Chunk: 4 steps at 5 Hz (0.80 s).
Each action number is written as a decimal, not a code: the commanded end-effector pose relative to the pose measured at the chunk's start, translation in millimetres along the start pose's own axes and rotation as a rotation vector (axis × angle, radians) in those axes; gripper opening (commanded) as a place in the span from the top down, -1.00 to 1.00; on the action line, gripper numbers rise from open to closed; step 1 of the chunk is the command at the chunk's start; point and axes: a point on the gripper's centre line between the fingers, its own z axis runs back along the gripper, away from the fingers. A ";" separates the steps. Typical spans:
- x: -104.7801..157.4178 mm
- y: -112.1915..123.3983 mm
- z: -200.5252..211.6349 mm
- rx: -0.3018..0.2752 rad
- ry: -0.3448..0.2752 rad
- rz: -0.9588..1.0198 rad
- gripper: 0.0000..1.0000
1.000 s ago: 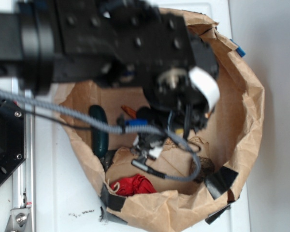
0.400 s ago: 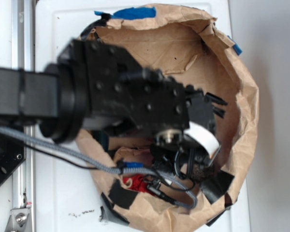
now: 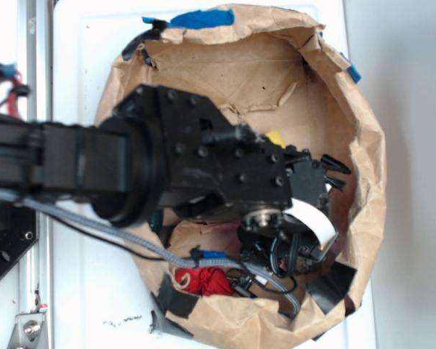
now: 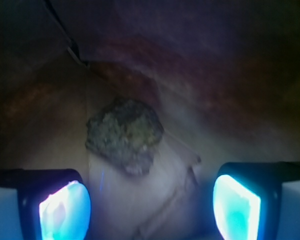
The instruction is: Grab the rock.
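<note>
- Compared with a second ago, the black robot arm (image 3: 131,182) has swung from the upper part of the brown paper-bag basin (image 3: 363,145) down toward its lower right part, and the gripper (image 4: 150,202) now hangs low inside the basin.
- The small dark grey-brown rock with a rough speckled surface (image 4: 125,134) lies on the paper floor, just ahead of the gripper and a little left of the middle line between the two fingers.
- The fingers (image 4: 65,207) are wide apart and hold nothing; the rock is not yet between them.
- In my judgement the approach is almost finished: the gripper needs a short move forward and slightly to the left, then closing.
- In the exterior view the rock is hidden under the arm, so its place comes only from the wrist view.
- The folded paper wall rises close behind the rock, so there is little room beyond it. Too long a push could press the rock into the wall.
- The shiny black tape patch (image 3: 330,285) sits on the rim near the gripper, and the red crumpled object (image 3: 203,280) lies to the other side, apart from the rock's place.
- The upper half of the basin is open and gives room for lifting away.
</note>
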 end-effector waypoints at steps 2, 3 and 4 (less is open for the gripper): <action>29.6 -27.1 -10.9 -0.037 -0.065 -0.120 -1.00; 30.6 -31.6 -15.2 -0.031 -0.060 -0.133 -1.00; 29.3 -28.5 -17.3 -0.036 -0.056 -0.115 1.00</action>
